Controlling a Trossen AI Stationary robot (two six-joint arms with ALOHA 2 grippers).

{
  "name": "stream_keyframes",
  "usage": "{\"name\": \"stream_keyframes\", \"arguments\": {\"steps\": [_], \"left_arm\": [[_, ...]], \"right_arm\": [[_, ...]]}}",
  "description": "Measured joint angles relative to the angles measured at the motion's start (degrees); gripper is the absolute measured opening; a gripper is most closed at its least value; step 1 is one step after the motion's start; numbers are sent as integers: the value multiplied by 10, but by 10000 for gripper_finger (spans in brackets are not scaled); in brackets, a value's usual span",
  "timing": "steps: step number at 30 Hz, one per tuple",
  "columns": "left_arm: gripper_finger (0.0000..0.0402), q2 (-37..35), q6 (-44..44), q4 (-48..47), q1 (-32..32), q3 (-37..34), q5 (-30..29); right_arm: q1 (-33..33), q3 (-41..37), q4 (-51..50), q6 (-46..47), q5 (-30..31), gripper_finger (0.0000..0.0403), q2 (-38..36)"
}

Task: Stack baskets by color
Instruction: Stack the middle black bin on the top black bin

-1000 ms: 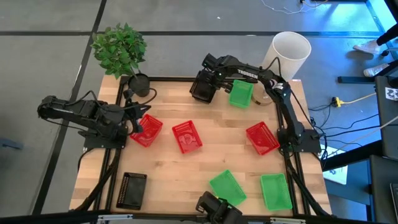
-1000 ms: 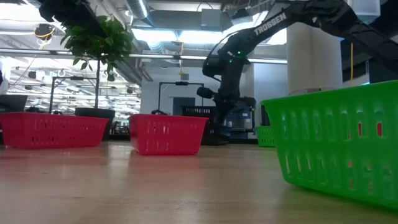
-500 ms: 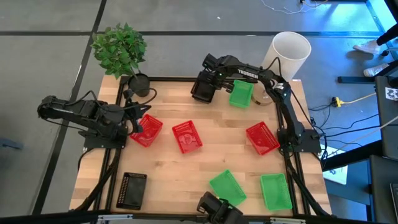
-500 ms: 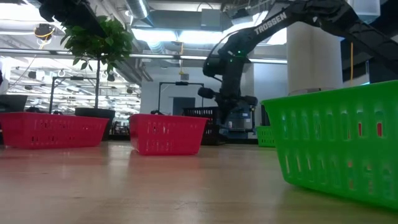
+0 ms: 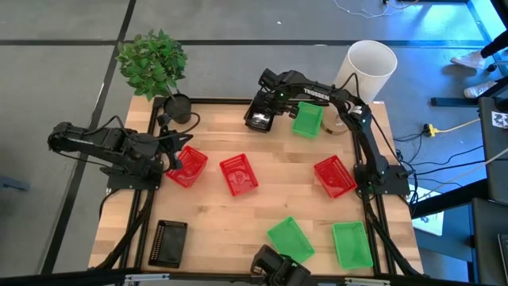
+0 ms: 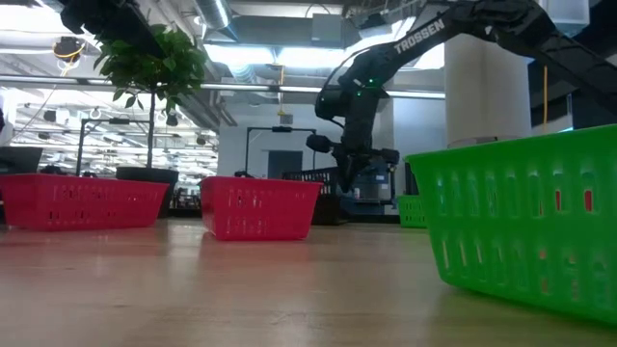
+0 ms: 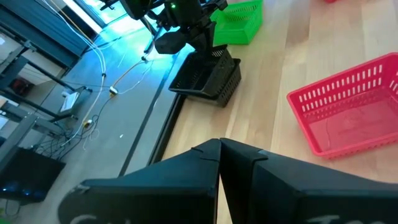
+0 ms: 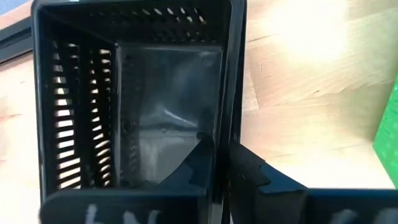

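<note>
My right gripper (image 5: 262, 114) stands over a black basket (image 8: 143, 112) at the table's far edge, shut on its side wall. In the left wrist view this basket (image 7: 208, 78) looks nested in a second black one. A green basket (image 5: 307, 119) sits just to its right. Three red baskets (image 5: 188, 165) (image 5: 238, 174) (image 5: 334, 175) stand mid-table. Two green ones (image 5: 290, 238) (image 5: 352, 244) and another black one (image 5: 167, 242) are near the front edge. My left gripper (image 7: 219, 155) is shut and holds nothing, hovering by the left red basket. My right gripper has the black basket's long side wall (image 8: 231, 93) between its two fingers, one finger (image 8: 200, 158) inside the basket and one (image 8: 249, 168) outside. The fingers come from above, pointing down. The basket is held up and tilted at the far edge, partly in the second black one.
A potted plant (image 5: 178, 106) stands at the far left corner. A tall white cylinder (image 5: 371, 67) stands at the far right corner. Bare wood shows between the red baskets and the front green ones.
Both arms have kept their places. In the high view the inside of the black basket under my right gripper now shows a pale patch that was dark before.
</note>
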Motion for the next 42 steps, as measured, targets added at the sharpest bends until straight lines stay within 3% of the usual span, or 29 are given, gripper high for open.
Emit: {"name": "stream_keyframes", "arguments": {"steps": [10,17,29,37,42], "left_arm": [[0,0,-1,0,0,0,0],[0,0,-15,0,0,0,2],[0,0,-31,0,0,0,4],[0,0,-31,0,0,0,4],[0,0,-31,0,0,0,4]], "right_arm": [[7,7,-8,-70,-8,32,0],[21,63,-73,-96,53,32,-2],[25,54,-78,-129,70,31,-1],[25,54,-76,-155,88,8,-1],[25,54,-65,-163,88,34,-1]]}}
